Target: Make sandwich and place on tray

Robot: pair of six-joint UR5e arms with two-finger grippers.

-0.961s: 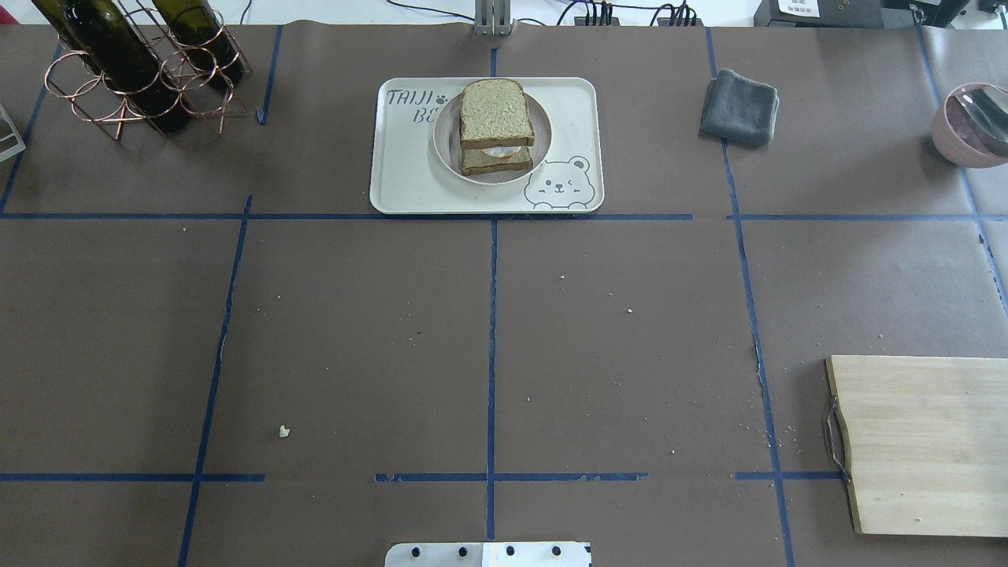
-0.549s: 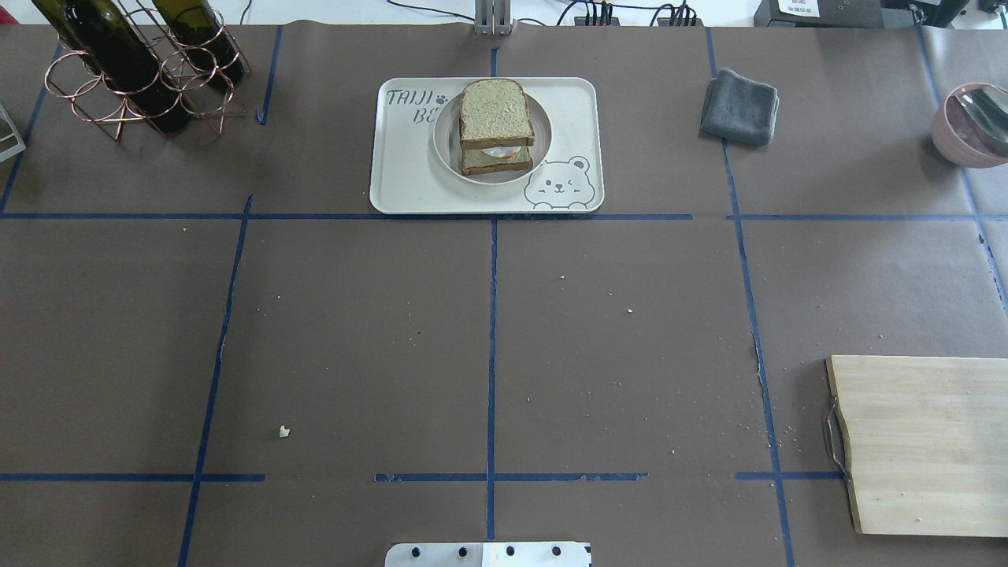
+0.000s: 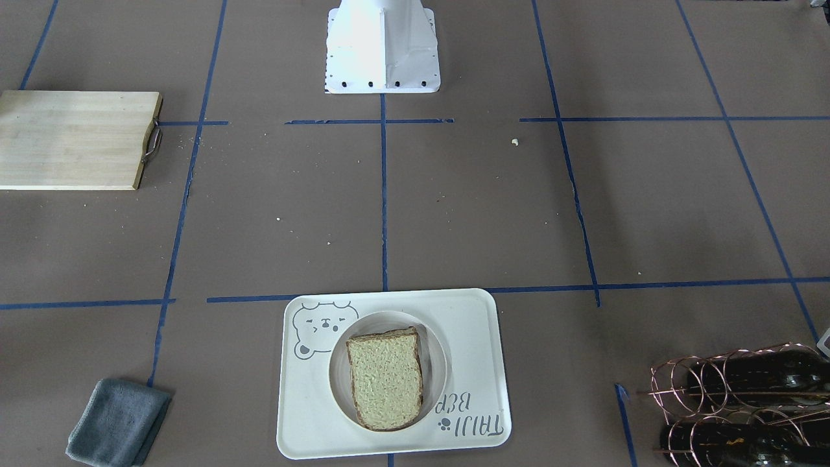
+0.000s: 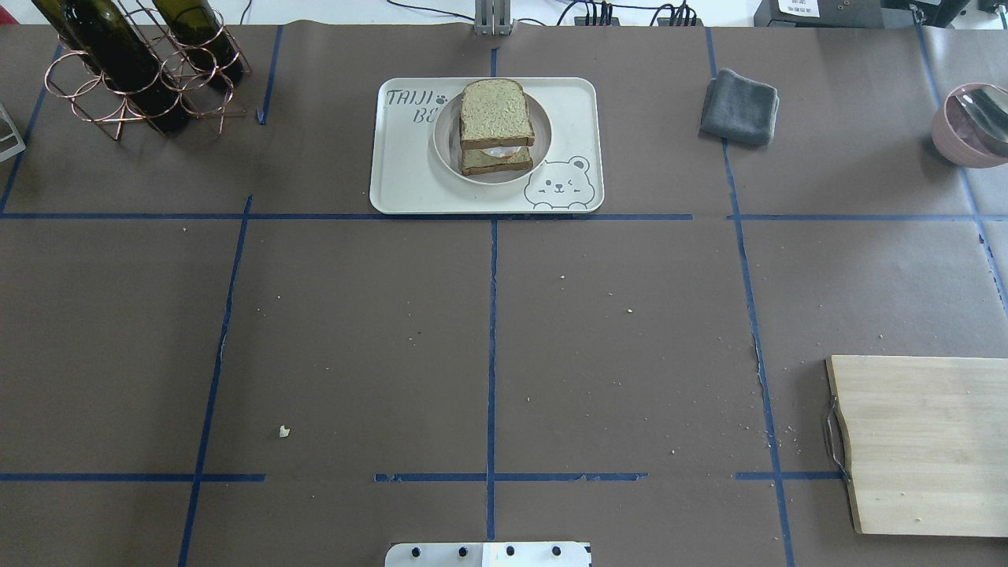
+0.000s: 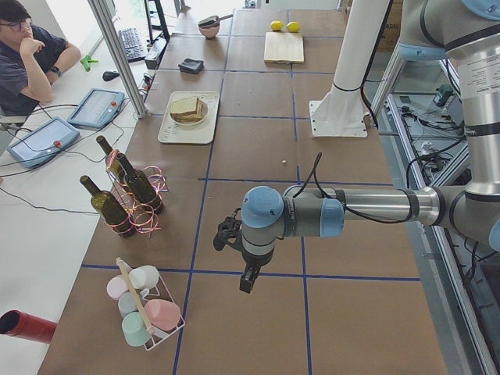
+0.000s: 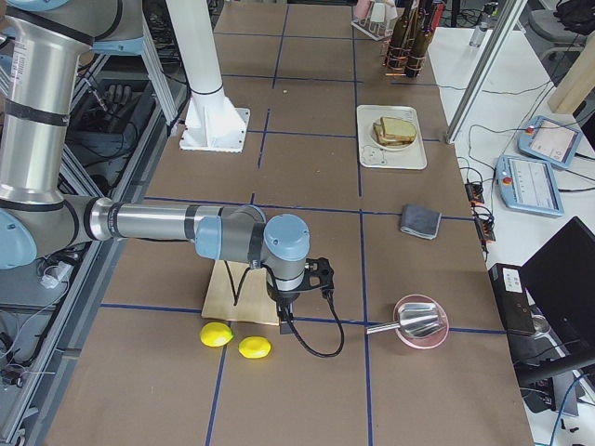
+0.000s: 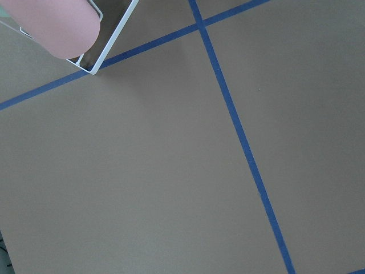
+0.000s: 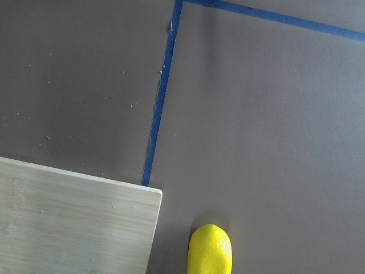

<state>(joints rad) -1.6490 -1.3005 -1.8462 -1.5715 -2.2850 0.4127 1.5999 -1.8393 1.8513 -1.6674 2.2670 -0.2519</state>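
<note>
The sandwich, two tan bread slices with white egg showing between them, sits on a small round white plate on the cream bear tray at the far middle of the table. It also shows in the front-facing view, on the tray. No gripper shows in the overhead or front-facing views. My left gripper hangs over bare table far off to the left; my right gripper hangs by the cutting board far to the right. I cannot tell whether either is open or shut.
A copper rack with wine bottles stands at the far left. A grey cloth and a pink bowl lie at the far right. The wooden cutting board is at the near right, with lemons beside it. A cup rack stands near the left arm.
</note>
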